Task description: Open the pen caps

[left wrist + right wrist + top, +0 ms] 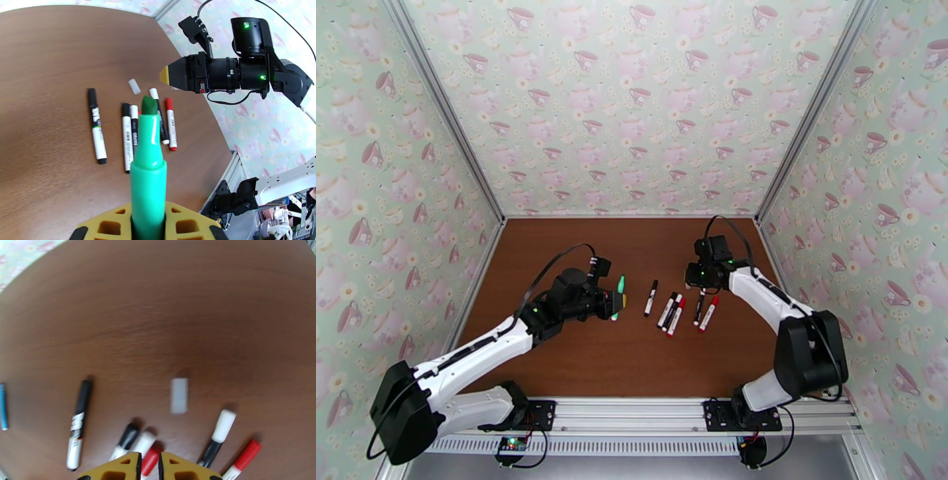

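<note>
Evidently one was done: the left tool clamped a green pen, tip bare, and a pale cap lay loose on the bench. The right tool hung pinched shut, empty, above the other pens, whose pen caps looked unopened.

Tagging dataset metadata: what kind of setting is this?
Likely a lab data-collection booth: brown tabletop walled by teacup-print panels on aluminium framing, two robot arms bolted to a rail.

table: brown wood | on it: six markers side by side | one pale loose cap
</note>
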Available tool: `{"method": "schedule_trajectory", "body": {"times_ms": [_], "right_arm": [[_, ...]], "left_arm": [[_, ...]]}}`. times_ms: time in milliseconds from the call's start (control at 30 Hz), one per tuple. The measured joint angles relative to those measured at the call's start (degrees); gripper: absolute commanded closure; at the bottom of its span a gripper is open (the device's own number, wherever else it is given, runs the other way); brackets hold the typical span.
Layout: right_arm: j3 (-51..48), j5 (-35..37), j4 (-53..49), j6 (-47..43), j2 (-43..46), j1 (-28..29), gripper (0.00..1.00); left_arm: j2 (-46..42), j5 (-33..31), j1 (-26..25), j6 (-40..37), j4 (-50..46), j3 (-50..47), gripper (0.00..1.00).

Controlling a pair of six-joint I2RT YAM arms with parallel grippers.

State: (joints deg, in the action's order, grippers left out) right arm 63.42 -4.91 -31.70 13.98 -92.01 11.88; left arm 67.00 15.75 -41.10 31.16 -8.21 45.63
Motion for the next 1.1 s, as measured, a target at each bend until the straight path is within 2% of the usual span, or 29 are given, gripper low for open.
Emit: {"method": "schedule_trajectory", "body": {"times_ms": [233, 567, 1100], "right_arm": [[2.38, 3.19, 0.24, -2.25, -6.36, -2.16, 0.91], [7.02, 4.13, 0.04, -4.33, -13.9, -2.25, 0.89], [9.03, 4.33, 0.02, -4.44, -17.73, -2.25, 0.79]], "left_arm": [[-1.07, -0.15, 0.22, -0.02, -0.35, 0.0, 0.86], [-0.42, -2.14, 0.55, -0.09, -2.73, 0.07, 0.88], [2.21, -2.1, 0.55, -0.02, -2.25, 0.07, 0.88]]}}
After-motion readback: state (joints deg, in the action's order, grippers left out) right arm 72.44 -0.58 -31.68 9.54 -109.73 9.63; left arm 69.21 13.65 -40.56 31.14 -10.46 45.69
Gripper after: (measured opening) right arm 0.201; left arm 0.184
